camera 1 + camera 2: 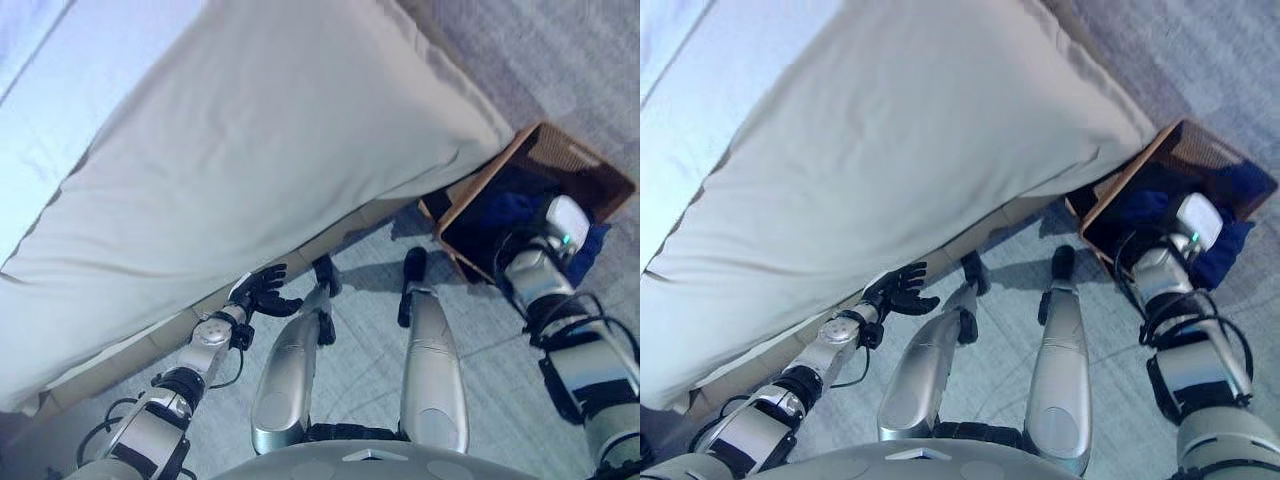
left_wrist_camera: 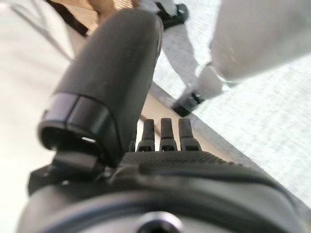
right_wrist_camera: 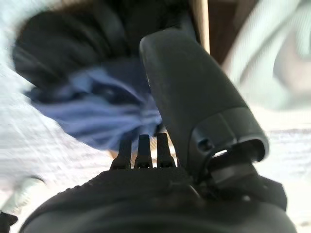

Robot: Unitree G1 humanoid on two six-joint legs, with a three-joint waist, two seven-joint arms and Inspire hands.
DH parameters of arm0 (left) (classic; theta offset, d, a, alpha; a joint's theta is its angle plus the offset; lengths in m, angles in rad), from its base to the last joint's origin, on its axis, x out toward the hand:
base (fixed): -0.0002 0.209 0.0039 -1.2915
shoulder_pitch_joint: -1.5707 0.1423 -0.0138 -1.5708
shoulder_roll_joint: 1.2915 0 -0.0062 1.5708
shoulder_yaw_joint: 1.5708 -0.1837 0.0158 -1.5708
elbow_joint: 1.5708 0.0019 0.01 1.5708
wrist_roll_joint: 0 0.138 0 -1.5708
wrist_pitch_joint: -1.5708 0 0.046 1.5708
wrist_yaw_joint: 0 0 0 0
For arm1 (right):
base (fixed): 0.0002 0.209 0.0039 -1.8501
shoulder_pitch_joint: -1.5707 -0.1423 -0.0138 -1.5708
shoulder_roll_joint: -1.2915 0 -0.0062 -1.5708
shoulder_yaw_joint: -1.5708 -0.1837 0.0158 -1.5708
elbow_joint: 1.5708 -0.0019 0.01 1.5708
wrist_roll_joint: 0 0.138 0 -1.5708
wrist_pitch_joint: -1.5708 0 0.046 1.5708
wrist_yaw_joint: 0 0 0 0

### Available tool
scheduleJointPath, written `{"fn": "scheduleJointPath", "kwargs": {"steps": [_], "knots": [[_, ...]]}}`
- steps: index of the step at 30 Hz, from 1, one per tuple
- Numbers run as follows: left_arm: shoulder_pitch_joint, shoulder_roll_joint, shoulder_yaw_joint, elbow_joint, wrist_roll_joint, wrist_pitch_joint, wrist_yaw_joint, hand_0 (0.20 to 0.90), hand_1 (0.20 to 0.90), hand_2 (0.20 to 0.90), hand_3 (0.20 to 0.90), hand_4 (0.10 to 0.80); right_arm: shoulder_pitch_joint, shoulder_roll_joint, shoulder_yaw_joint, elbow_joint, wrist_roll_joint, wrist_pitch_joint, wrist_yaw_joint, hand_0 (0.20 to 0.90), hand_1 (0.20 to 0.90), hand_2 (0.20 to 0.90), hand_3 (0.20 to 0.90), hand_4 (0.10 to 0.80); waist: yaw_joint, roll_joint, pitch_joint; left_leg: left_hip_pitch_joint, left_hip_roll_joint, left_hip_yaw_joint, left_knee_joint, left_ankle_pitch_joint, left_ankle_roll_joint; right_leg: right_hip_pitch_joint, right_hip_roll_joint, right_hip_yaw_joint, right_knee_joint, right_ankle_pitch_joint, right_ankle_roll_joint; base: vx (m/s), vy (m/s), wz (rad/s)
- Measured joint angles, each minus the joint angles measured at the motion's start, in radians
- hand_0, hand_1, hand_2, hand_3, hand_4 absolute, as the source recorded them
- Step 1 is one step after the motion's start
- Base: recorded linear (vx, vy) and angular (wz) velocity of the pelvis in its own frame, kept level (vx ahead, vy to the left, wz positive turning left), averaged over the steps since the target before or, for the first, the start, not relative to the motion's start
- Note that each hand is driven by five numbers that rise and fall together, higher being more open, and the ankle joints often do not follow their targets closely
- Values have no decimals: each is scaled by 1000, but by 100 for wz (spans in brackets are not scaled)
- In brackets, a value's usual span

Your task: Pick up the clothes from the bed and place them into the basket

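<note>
A brown basket [image 1: 583, 152] stands on the floor by the bed's corner, at my right. Dark blue clothes [image 1: 511, 208] lie in it, and some hang over its near rim [image 1: 1228, 248]. My right hand [image 3: 194, 97] reaches over the basket with thumb and fingers straight, just above the blue cloth [image 3: 92, 111], holding nothing. My left hand [image 1: 262, 295] is open and empty, fingers spread, low beside the bed's edge. The bed [image 1: 270, 150] is covered by a plain pale duvet with no clothes on the part in view.
The bed fills the upper left and its wooden base [image 1: 150, 345] runs along my left side. Grey carpet [image 1: 560, 60] lies beyond and around the basket.
</note>
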Motion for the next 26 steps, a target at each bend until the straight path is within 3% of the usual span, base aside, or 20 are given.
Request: {"fn": "scheduleJointPath", "kwargs": {"steps": [4,7,10,13,15,17,20,26], "knots": [[1,-3,16,32,64,19,-18,900,900,900,900,800,129,37,-22,7,18,-65,8,900,900,900,900,800,-7,-2,-1,111,17,-10,-49,0,1,163,28,-24,-134,38,11,164,66,2],[49,-2,69,36,92,53,-26,900,900,900,900,800,221,60,-42,8,17,-98,33,900,900,900,900,800,-9,-31,-38,187,22,-12,-84,-9,0,269,43,-32,-230,60,27,195,117,0],[115,2,107,63,116,91,-28,900,900,900,900,800,291,118,-72,17,16,-112,45,900,900,900,900,800,-11,-95,-117,251,27,1,-90,-23,0,371,58,-32,-330,101,34,206,136,-11],[186,7,125,126,154,102,-34,900,900,900,900,800,376,205,-79,47,11,-126,55,900,900,900,900,800,-10,-181,-255,322,30,12,-91,-55,-7,477,67,-32,-418,112,35,169,140,-7],[219,10,126,146,183,107,-36,900,900,900,900,800,423,242,-78,58,-4,-135,74,900,900,900,900,800,-8,-216,-340,343,31,12,-93,-77,-14,513,69,-35,-452,112,35,117,103,-1],[235,12,126,158,207,108,-40,900,900,900,900,800,440,263,-76,74,-16,-138,102,900,900,900,900,800,-7,-236,-375,371,27,13,-92,-84,-11,549,68,-35,-466,112,35,60,89,1],[242,10,131,177,223,108,-57,900,900,900,900,800,452,277,-77,97,-27,-142,139,900,900,900,900,800,-8,-233,-399,392,21,11,-93,-89,-6,574,62,-37,-469,112,35,34,86,3],[284,-10,158,238,225,110,-57,900,900,900,900,800,503,285,-75,178,-46,-149,215,900,900,900,900,800,-6,-180,-459,400,16,4,-97,-99,-5,587,51,-44,-472,111,36,14,51,4]]}}
